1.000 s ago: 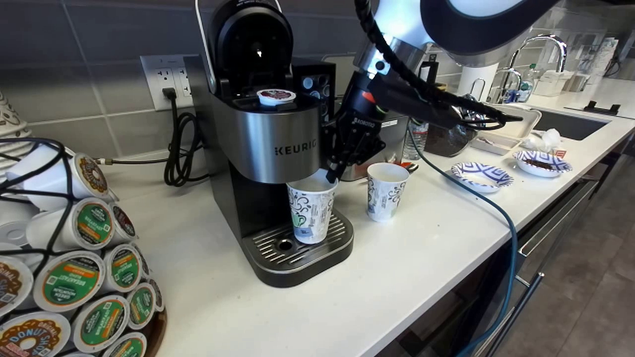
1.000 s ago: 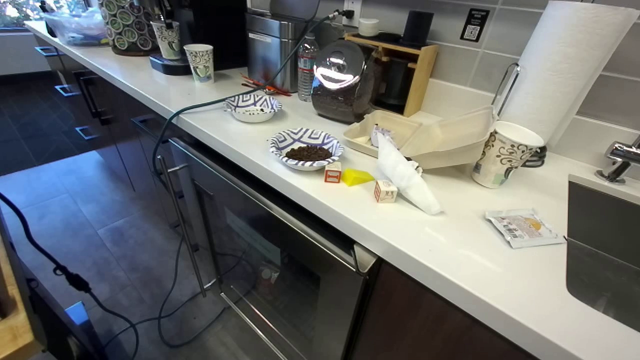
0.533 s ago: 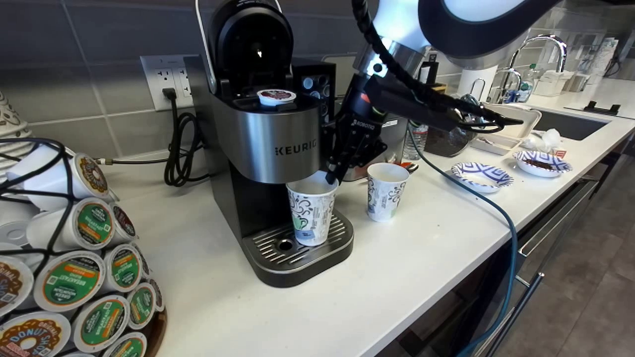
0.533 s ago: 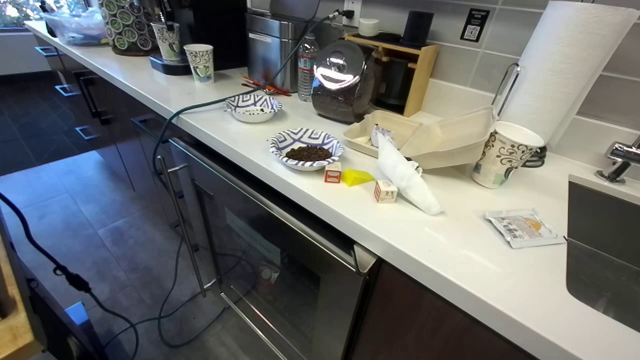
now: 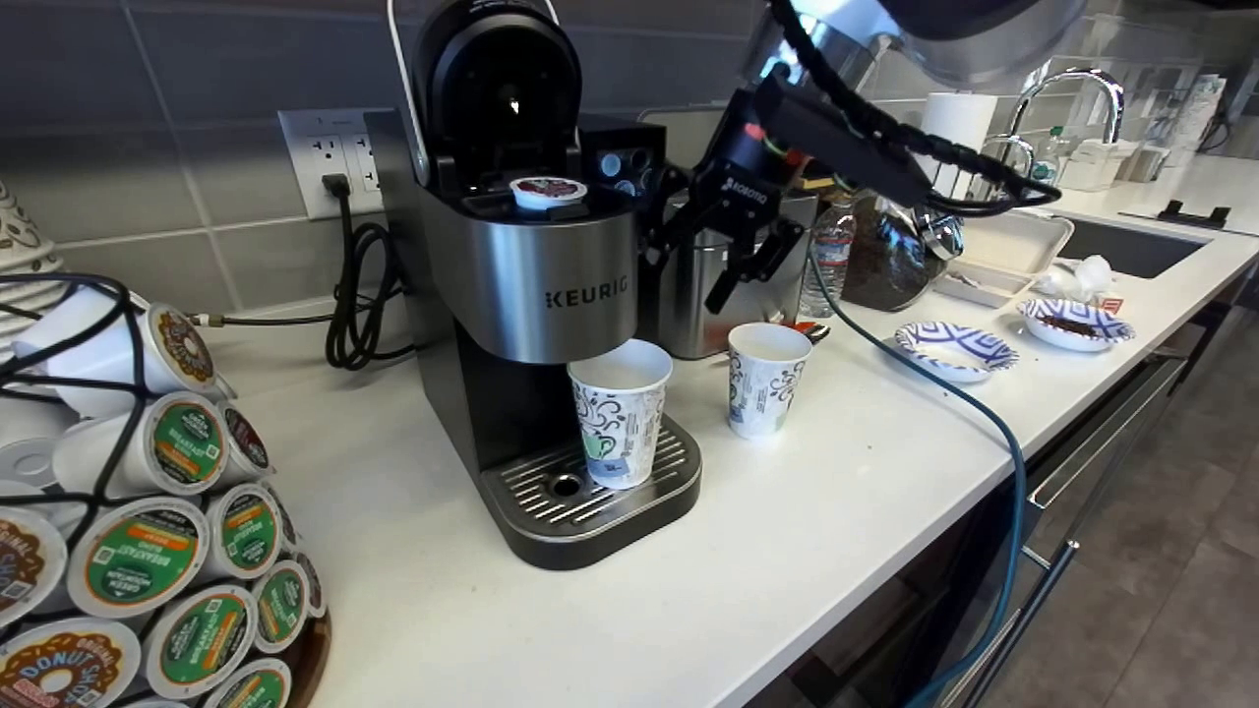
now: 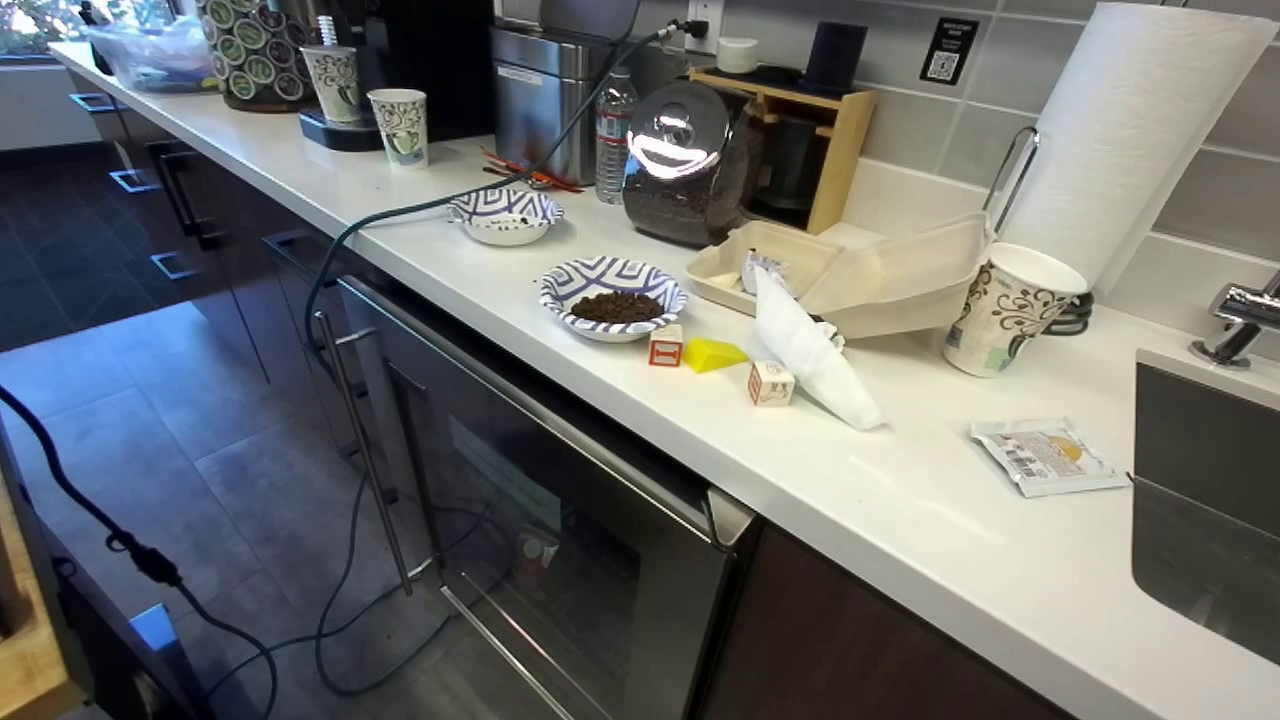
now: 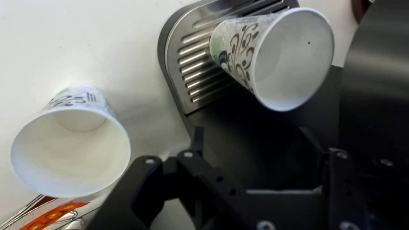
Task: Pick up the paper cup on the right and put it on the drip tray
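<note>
A white paper cup with a swirl print [image 5: 618,423] stands upright on the drip tray [image 5: 536,526] of the coffee maker. A matching paper cup [image 5: 765,383] stands on the counter to the right of the machine, apart from the tray. Both cups [image 6: 335,85] also appear in the far corner of an exterior view. Above and behind the tray cup, my gripper [image 7: 251,130] stands open with nothing between its fingers. In the wrist view the tray cup's rim [image 7: 294,105] lies just beyond the fingertips, untouched.
The coffee maker's head [image 5: 551,285] overhangs the tray beside my gripper. A steel canister [image 5: 698,305] and a water bottle [image 5: 831,261] stand behind. Paper bowls [image 5: 956,352] lie farther right; a pod rack [image 5: 148,531] is at the left. A teal cable [image 5: 944,383] crosses the counter.
My gripper was shut at the rim of the tray cup. It has let go, opened, and moved up and away from it. The tray cup stays standing; the counter cup has not moved.
</note>
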Controlling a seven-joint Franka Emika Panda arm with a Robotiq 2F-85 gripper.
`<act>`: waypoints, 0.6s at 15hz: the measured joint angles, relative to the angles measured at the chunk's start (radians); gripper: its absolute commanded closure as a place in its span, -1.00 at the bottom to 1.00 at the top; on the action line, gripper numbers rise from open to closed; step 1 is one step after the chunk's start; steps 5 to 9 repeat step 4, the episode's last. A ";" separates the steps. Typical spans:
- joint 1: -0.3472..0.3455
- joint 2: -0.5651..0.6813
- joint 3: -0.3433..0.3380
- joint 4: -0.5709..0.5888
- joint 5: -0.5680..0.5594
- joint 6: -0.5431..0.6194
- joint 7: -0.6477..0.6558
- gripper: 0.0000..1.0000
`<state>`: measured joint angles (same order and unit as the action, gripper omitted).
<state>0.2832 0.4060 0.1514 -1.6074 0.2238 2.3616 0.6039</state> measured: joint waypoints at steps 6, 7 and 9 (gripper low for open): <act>-0.055 -0.119 0.008 -0.102 0.026 -0.035 -0.223 -1.00; -0.055 -0.119 0.008 -0.102 0.026 -0.035 -0.223 -1.00; -0.055 -0.119 0.008 -0.102 0.026 -0.035 -0.223 -1.00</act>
